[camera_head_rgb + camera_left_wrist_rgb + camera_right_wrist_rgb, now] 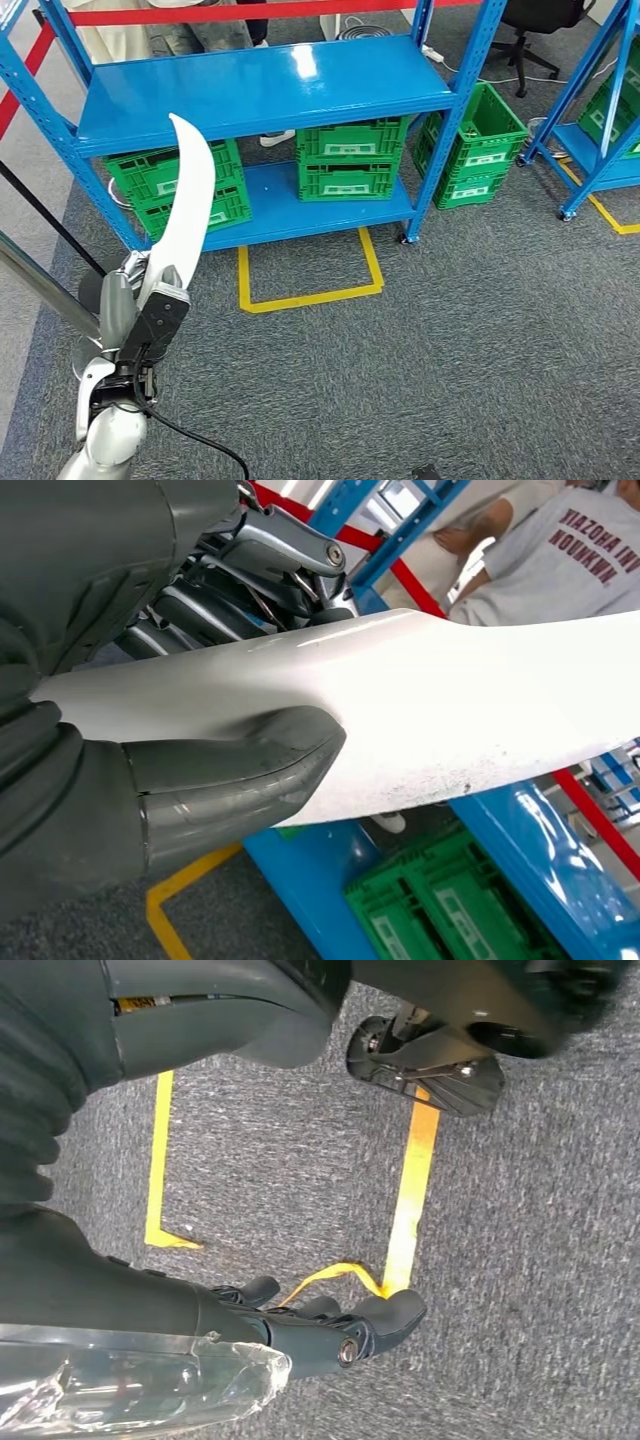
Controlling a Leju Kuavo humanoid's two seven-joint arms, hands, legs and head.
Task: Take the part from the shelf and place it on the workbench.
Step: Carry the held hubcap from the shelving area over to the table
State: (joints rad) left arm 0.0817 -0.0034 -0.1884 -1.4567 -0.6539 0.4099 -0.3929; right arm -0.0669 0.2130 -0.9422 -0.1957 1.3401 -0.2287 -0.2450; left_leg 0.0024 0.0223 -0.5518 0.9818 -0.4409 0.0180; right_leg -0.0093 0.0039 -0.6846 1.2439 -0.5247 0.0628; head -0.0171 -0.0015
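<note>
White curved blade-shaped part [187,195] is gripped at its near end by the left hand [147,310], thumb [234,770] across its face, tip rising in front of the blue shelf [249,85]. Right hand [332,1325] hangs over grey carpet [453,340] by yellow floor tape [411,1180], fingers [392,1315] loosely extended, holding nothing. Green crates [346,160] sit on the lower shelf level.

The blue shelf [256,85] stands on grey carpet [468,350], with 4 green crates [346,160] on its lower board.

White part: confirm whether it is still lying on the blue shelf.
No. The left hand holds the white part upright in front of the blue shelf, clear of its top board.
</note>
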